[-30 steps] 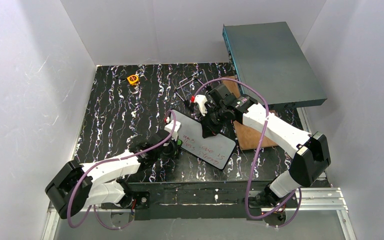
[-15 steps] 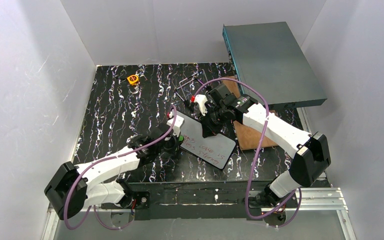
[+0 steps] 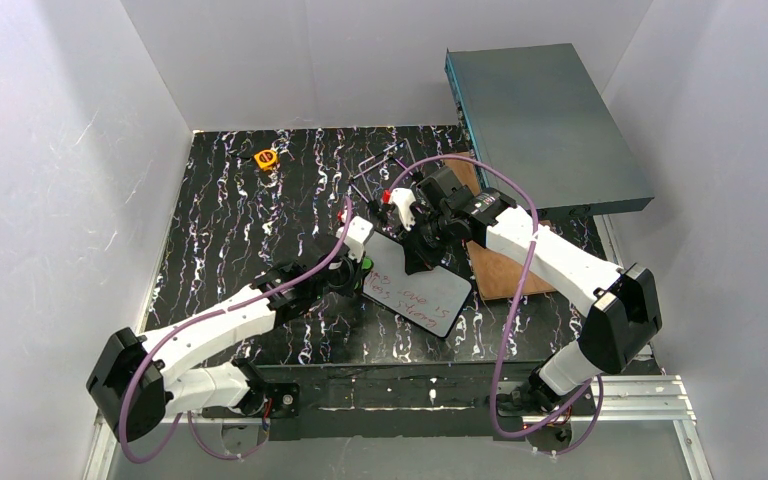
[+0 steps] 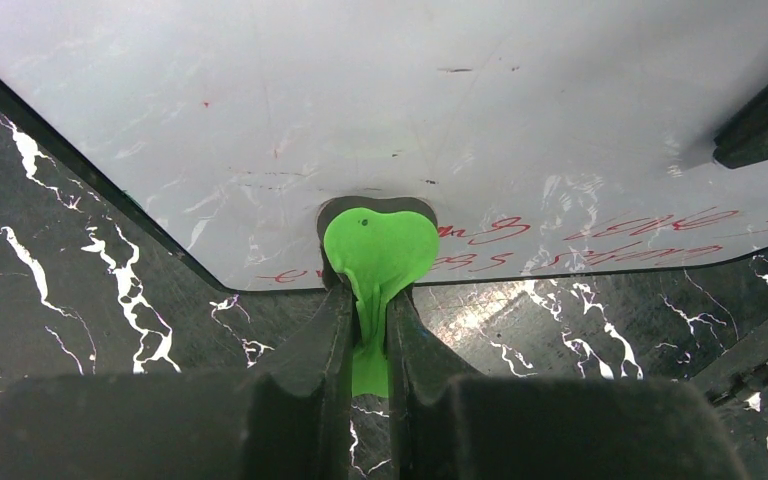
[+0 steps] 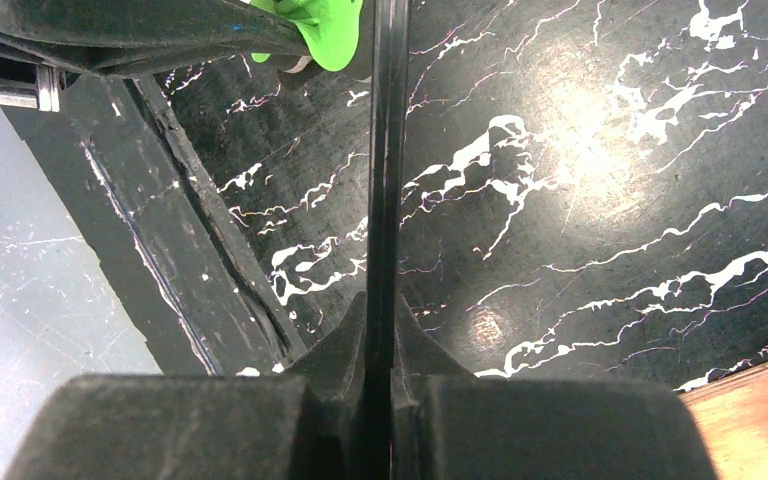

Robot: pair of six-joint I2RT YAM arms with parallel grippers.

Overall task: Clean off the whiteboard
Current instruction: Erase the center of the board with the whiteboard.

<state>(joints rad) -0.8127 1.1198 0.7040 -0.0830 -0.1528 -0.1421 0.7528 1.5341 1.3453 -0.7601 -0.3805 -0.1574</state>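
Top external: whiteboard (image 3: 415, 288) long axis diagonal, far-left to near-right.

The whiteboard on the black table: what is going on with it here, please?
The right hand is shut on the thin edge of the whiteboard and holds it. The left hand is shut on a small green eraser, which rests on the board near its edge. Much of the board looks wiped, but red handwriting is left along that edge, so the erasing is not finished.
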